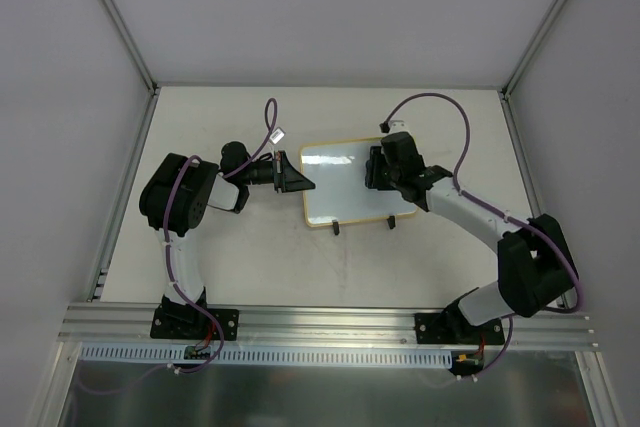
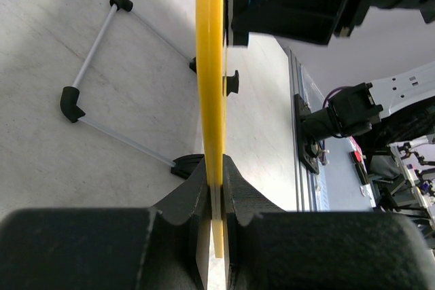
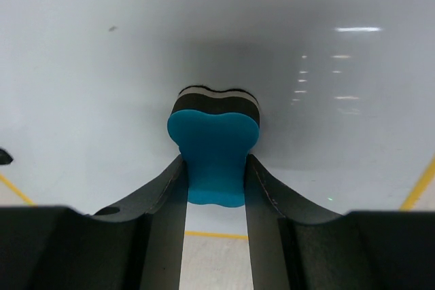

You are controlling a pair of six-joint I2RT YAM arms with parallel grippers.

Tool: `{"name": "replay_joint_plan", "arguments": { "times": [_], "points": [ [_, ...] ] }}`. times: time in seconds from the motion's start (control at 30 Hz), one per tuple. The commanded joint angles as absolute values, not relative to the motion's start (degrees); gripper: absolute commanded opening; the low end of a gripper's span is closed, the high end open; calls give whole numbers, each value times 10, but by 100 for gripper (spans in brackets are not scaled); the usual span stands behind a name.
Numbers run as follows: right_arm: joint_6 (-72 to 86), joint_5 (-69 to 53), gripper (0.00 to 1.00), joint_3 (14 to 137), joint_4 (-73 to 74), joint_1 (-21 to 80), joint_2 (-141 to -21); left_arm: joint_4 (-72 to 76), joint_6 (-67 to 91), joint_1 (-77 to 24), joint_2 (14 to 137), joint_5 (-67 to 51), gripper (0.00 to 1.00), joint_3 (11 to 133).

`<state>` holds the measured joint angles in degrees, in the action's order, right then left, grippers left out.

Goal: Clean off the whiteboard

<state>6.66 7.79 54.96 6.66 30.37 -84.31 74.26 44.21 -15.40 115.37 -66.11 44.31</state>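
Left jaws clamping whiteboard [image 1: 335, 185] frame edge at surface [image 1: 250, 257] centre; right jaws pinching blue eraser [image 3: 213, 157] against glossy face. I'm judging board light, stiff, slippery; plastic frame offering best hold.

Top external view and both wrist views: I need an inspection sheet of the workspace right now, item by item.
Surface: pale table, matt.
Job's things: whiteboard mid-table, yellow frame; its face looks almost blank, with one dark speck.
Clutter: nothing seen.
Grippers: left pincer shut on the whiteboard's left edge; right pincer shut on the blue eraser, whose dark pad is against the board's face.
Cables: a purple cable loops over each arm.
Surroundings: white panel walls on three sides; aluminium rail along the near edge, carrying both arm bases.
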Motion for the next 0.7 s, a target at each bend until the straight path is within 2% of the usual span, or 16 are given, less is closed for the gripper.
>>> {"name": "replay_joint_plan", "arguments": {
  "times": [0.0, 0.27, 0.67],
  "points": [
    [73, 94, 7, 554, 49, 347, -873, 963, 411, -163, 1126, -694, 0, 441],
    [82, 101, 7, 569, 39, 399, -911, 963, 410, -164, 1121, -694, 0, 438],
    [79, 112, 7, 526, 37, 372, -863, 963, 410, -163, 1121, -693, 0, 437]
  ]
}}
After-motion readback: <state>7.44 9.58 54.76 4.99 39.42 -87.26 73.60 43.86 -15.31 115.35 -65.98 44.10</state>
